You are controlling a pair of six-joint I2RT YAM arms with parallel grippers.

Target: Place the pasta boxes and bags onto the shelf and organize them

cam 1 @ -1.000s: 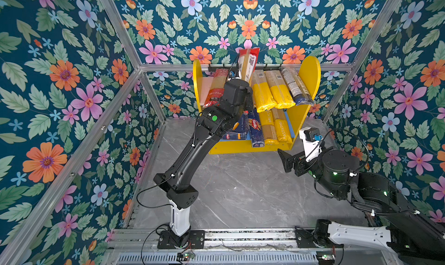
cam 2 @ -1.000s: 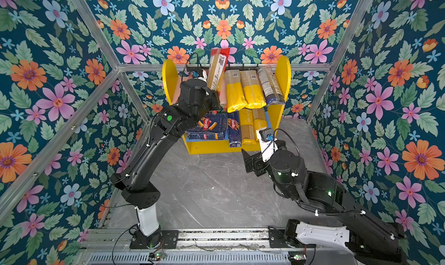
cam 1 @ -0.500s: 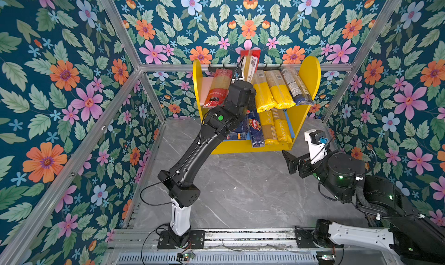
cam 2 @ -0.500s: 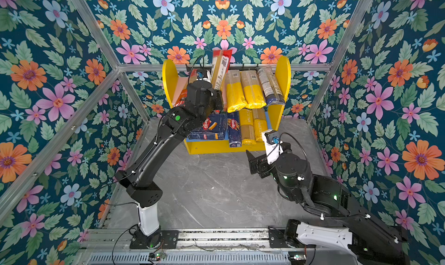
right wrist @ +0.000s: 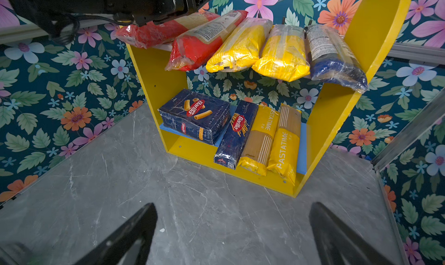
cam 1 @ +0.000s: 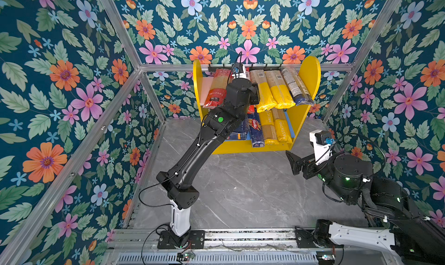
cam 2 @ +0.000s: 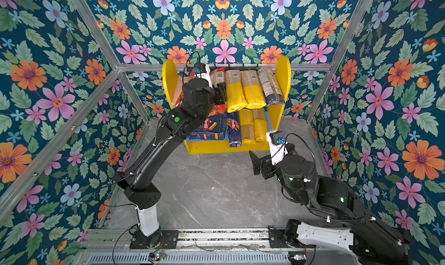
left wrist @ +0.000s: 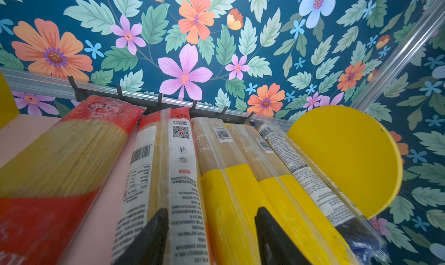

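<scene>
Two arms show in both top views. L arm (cam 1: 204, 145) climbs from the near side, elbow bent, forearm slanting up to the shelf (cam 1: 310, 83), wrist level w/ the top board (cam 1: 204, 89). L gripper (cam 2: 221, 93) points into the shelf at the front end of the 2nd red bag (cam 2: 218, 75). The wrist hides the jaws here, so can't tell their gap. R arm (cam 1: 349, 177) is folded low, forearm reaching toward the shelf foot. R gripper (cam 1: 295, 164) sits over the table (cam 1: 240, 191), near the shelf but apart from it. Top board carries five bags side by side: red bag (cam 1: 215, 88), 2nd red bag, two yellow bags (cam 1: 265, 93), blue-end bag (cam 1: 296, 85). Low board (right wrist: 302, 141) holds wide box (cam 2: 212, 129), narrow box (cam 2: 234, 129) and two low yellow bags (right wrist: 285, 145).

Left wrist view: fingers (left wrist: 154, 235) stand apart, one over the 2nd red bag, other over the yellow bag next to it; neither bag is clamped. Bags run back to the hook rail (left wrist: 159, 102).

Right wrist view: R gripper jaws are wide apart, holding nothing, aimed across the table at the shelf front. Front ends of the top bags overhang the board. Both boxes lie flat, narrow box touching a low yellow bag.
</scene>
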